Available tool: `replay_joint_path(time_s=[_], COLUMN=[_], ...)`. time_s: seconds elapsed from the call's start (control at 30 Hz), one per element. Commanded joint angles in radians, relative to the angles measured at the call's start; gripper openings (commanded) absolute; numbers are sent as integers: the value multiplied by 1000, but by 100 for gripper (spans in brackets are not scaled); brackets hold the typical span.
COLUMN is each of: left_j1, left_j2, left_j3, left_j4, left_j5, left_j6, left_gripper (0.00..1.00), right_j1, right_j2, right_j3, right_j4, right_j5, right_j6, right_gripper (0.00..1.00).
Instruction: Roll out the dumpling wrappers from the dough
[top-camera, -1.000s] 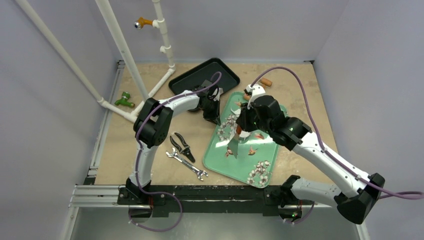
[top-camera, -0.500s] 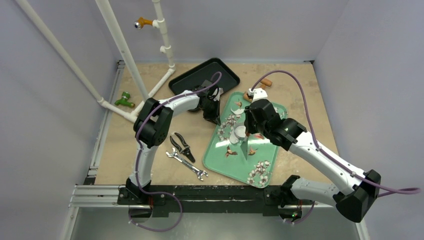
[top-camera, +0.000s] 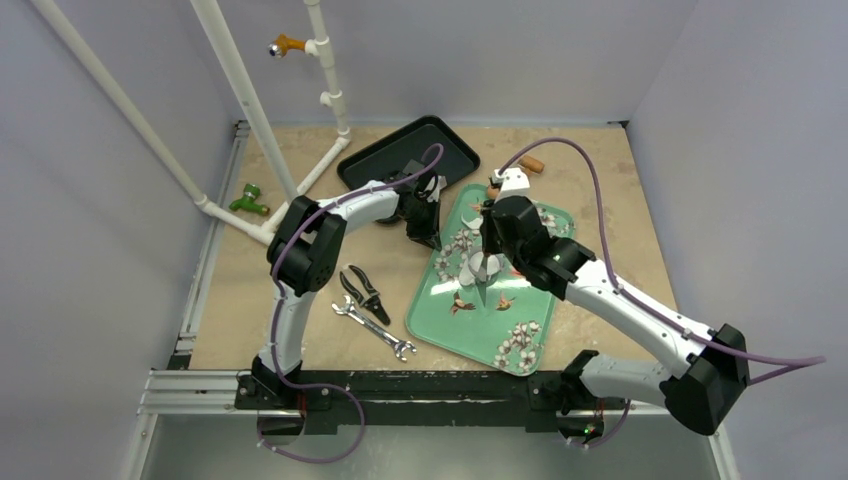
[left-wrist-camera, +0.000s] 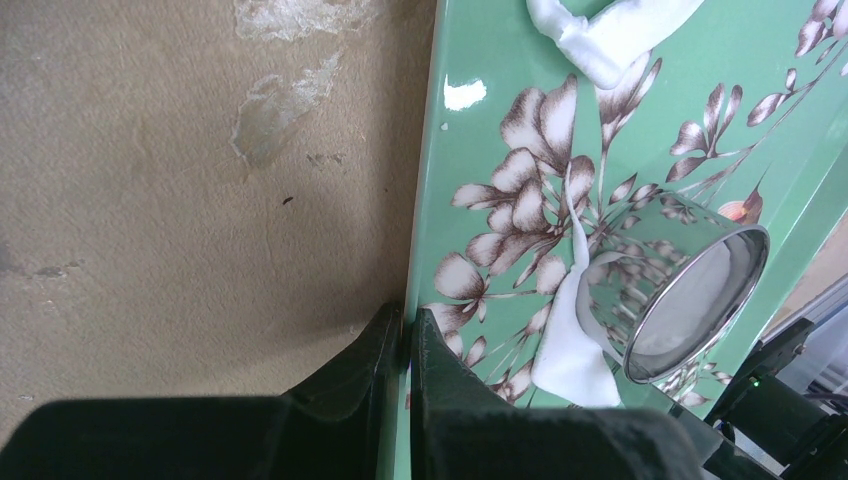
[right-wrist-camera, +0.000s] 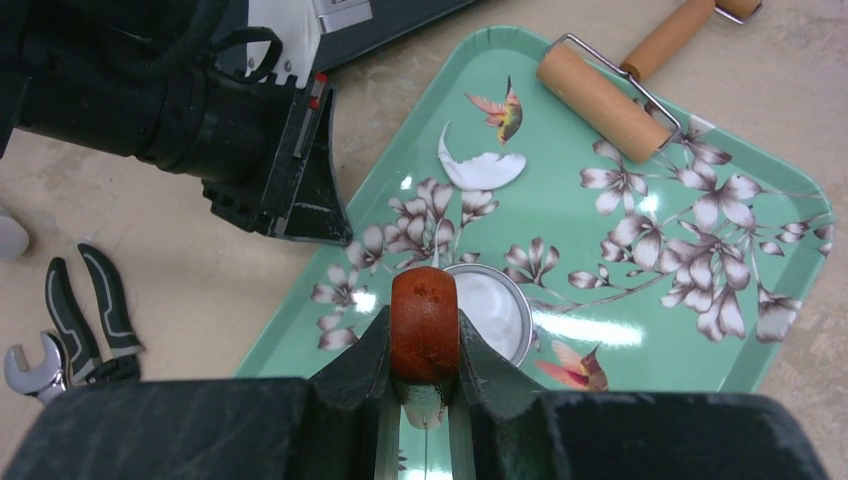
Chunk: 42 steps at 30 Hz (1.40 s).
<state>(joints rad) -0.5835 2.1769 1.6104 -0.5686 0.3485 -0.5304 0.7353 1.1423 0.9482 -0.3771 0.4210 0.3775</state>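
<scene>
The left end effector (left-wrist-camera: 405, 335) is seen closed tight on the left rim of the green tray (left-wrist-camera: 480, 60), one finger on the outside of the rim and one on the inside. In the top view that end effector (top-camera: 428, 238) sits at the tray's far-left edge, and the tray (top-camera: 450, 325) lies at an angle on the tan surface (top-camera: 250, 300).

Over to the right end effector (right-wrist-camera: 424, 330): its fingers are clamped on a rust-red handle (right-wrist-camera: 424, 320), held upright over the middle of the tray. A grey blade (top-camera: 480, 290) can be made out below the handle in the top view, pointing towards the near edge.

Just beyond the handle, a metal ring (left-wrist-camera: 650, 260) rests on the tray among the blossom prints. Inside it a white dumpling wrapper (right-wrist-camera: 495, 300) is seen, partly hidden by the handle. A thin strip of dough (left-wrist-camera: 570, 340) lies against the ring's left side, and whether the ring stands flat or tilted cannot be told.

Farther back on the tray a curled dough scrap (right-wrist-camera: 480, 170) is spotted, apart from the ring. A wooden rolling pin (right-wrist-camera: 598, 100) is laid across the tray's far rim, its handle hanging out over the surface.

Left of the tray, black-handled pliers (top-camera: 365, 293) and a wrench (top-camera: 375, 328) are set side by side. A black tray (top-camera: 405, 150) is placed at the back, behind the left arm.
</scene>
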Motion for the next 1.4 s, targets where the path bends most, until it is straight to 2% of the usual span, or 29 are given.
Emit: replay_joint_path(time_s=[0.0,0.37,0.7,1.07,1.37], left_j1=[0,-1,0,1,-1], left_j2=[-8,-9,-8,-12,-22], left_j3=[-6,-6,-6,-7,-10], left_j4=[1,3,7,5,7], left_j5=[-16,-18,-19,-23,-26], left_j6=[-5,-2,-5,0,3], left_gripper=[0,0,0,0,0], right_j1=[19,34,71,78,73], right_j2=[17,143,215,279,408], right_j3=[-12,41,104,137,239], right_j4=[116,224,318,412,475], right_j5=[-13,146,207,382,387], right_j6=[34,83,70,-47,-152], right_gripper=[0,0,0,0,0])
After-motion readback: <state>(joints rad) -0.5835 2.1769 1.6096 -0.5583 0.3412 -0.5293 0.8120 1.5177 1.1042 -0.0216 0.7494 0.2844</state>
